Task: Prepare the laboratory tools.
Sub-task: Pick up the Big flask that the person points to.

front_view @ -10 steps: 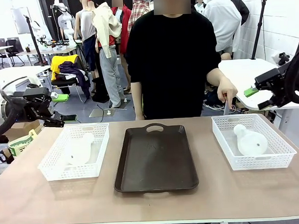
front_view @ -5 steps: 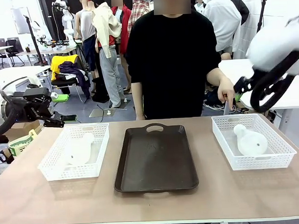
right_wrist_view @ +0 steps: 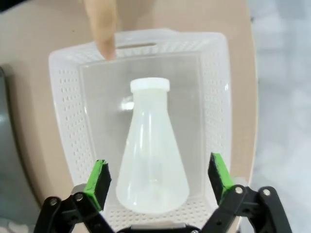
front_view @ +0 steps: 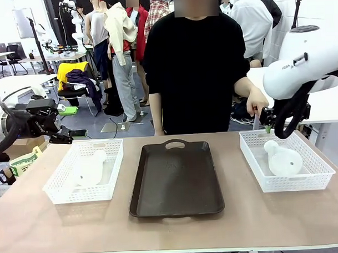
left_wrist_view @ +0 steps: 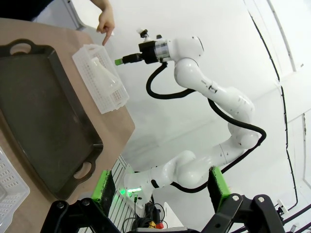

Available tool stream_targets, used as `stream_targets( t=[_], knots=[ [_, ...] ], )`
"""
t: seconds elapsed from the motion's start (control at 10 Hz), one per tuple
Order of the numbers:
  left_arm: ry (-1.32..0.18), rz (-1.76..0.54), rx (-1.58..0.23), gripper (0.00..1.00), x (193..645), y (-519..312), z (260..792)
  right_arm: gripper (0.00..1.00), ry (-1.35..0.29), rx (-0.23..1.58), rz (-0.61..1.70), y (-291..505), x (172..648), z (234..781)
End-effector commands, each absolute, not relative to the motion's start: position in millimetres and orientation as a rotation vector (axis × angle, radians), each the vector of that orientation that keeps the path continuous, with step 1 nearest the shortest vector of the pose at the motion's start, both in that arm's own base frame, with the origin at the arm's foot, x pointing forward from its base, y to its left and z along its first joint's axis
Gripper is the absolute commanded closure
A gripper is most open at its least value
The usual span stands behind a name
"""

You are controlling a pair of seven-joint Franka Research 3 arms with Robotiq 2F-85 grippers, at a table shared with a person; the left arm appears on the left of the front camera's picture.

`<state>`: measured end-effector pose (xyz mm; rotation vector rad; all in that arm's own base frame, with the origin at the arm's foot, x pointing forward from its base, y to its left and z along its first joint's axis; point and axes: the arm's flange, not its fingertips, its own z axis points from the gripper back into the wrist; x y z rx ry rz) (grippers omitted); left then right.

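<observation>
Front view: set out left to right on the tabletop (front_view: 272, 223) are the left basket (front_view: 55, 189), a dark tray (front_view: 175, 182) and the right basket (front_view: 304, 184). Lying on its side in the left basket, the left flask (front_view: 90, 169). Lying likewise in the right basket, the right flask (front_view: 285, 161), neck toward the far left corner. Just beyond the left basket's far corner, the left gripper (front_view: 72, 134), fingers spread, holding nothing. Reaching in above the right basket's far side, the right arm (front_view: 305, 60), just beside a person's hand (front_view: 257, 108) pointing down at that basket's far rim.

Left wrist view: looking across the tray to the right basket with its flask inside. Left fingers wide apart at the bottom edge, nothing between them. Close to the pointing hand, the right gripper (left_wrist_view: 118, 61), above the basket's end.

Right wrist view: looking straight down on the right flask, cap toward the pointing fingertip, base nearest the camera. Right fingers spread wide to either side of it, gripping nothing.
</observation>
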<state>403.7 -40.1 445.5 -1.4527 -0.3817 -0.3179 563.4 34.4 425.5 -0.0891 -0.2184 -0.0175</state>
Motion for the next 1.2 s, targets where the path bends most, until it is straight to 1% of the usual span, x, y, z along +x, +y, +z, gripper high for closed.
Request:
stream_targets(
  t=[0.0,0.2,0.4,0.7,1.0,1.1],
  knots=[
    [-0.387,-0.319,-1.459,0.00,403,-39,448,0.00,-0.148,-0.044,0.036,32,589,419],
    [-0.387,-0.319,-1.459,0.00,403,-39,448,0.00,-0.104,-0.020,0.128,23,602,397],
    [-0.387,-0.319,-1.459,0.00,403,-39,448,0.00,-0.085,-0.017,0.169,14,611,379],
    [-0.387,-0.319,-1.459,0.00,403,-39,448,0.00,-0.079,0.002,0.159,13,613,364],
    [-0.387,-0.319,-1.459,0.00,403,-39,448,0.00,-0.128,0.032,0.111,15,613,349],
    [-0.387,-0.319,-1.459,0.00,403,-39,448,0.00,-0.123,0.044,0.098,16,613,344]
  ],
)
